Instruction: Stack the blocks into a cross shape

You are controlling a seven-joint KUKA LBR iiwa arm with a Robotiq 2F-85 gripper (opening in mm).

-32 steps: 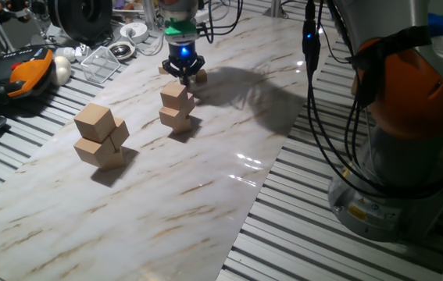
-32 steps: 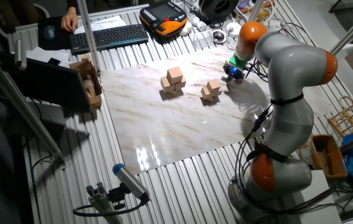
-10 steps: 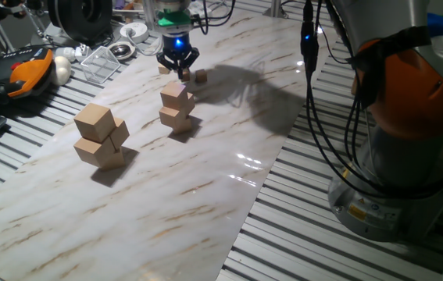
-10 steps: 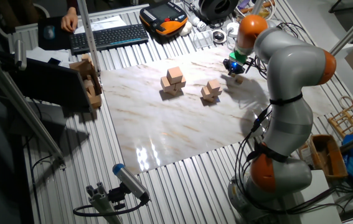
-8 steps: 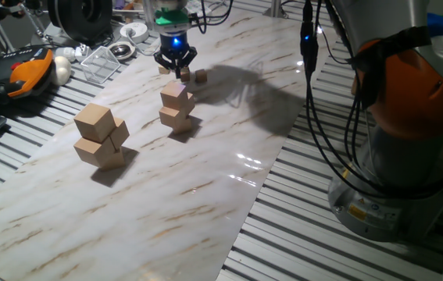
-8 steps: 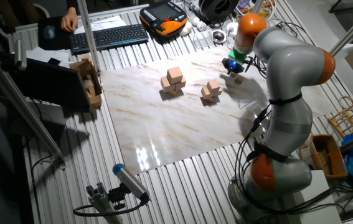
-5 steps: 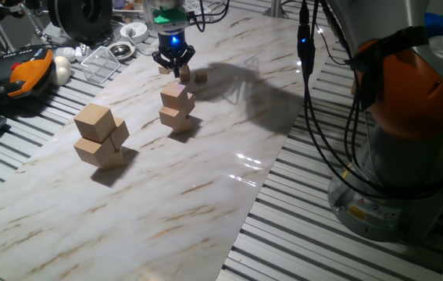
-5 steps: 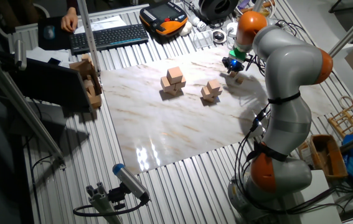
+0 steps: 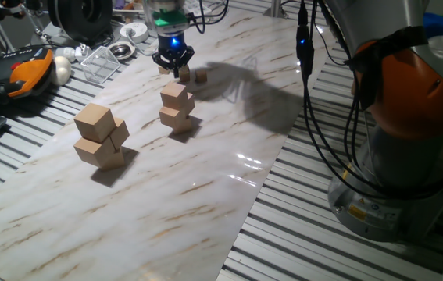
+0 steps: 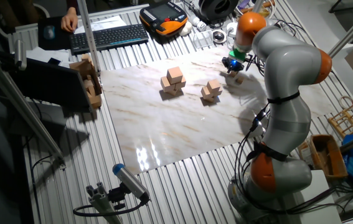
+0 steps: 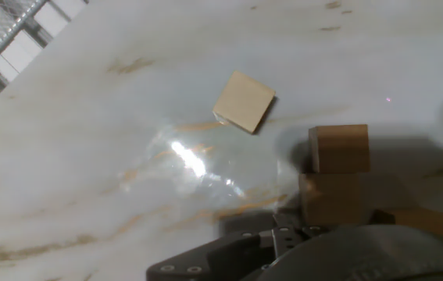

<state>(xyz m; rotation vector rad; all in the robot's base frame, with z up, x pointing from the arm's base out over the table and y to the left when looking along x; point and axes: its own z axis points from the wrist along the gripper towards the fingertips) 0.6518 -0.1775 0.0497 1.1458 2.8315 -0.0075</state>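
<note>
The pincer [image 9: 173, 64] hangs low over the far end of the marble surface [image 9: 205, 164], a blue light glowing on the body just above its dark fingers. The fingers are closed and hold no block, though this is hard to see: in the fixed views they are small and dark, and the hand view shows only a dark part of the hand at the bottom edge.

Right around the pincer lie the tiny blocks [image 9: 201, 76]. In the one fixed view, one sits just to its right, one peeks out at its left [image 9: 163, 70], and one lies just below its tips [image 9: 183, 75]. In the hand view, one small block [image 11: 244, 101] lies alone and turned at an angle, while two more [image 11: 338, 148] sit touching each other in a line beside it, with a further one partly seen at the edge [image 11: 416, 221].

Nearer the camera than the pincer stands a stack of medium cubes [image 9: 176, 107], and nearer still, to the left, a stack of large cubes [image 9: 101, 136].
</note>
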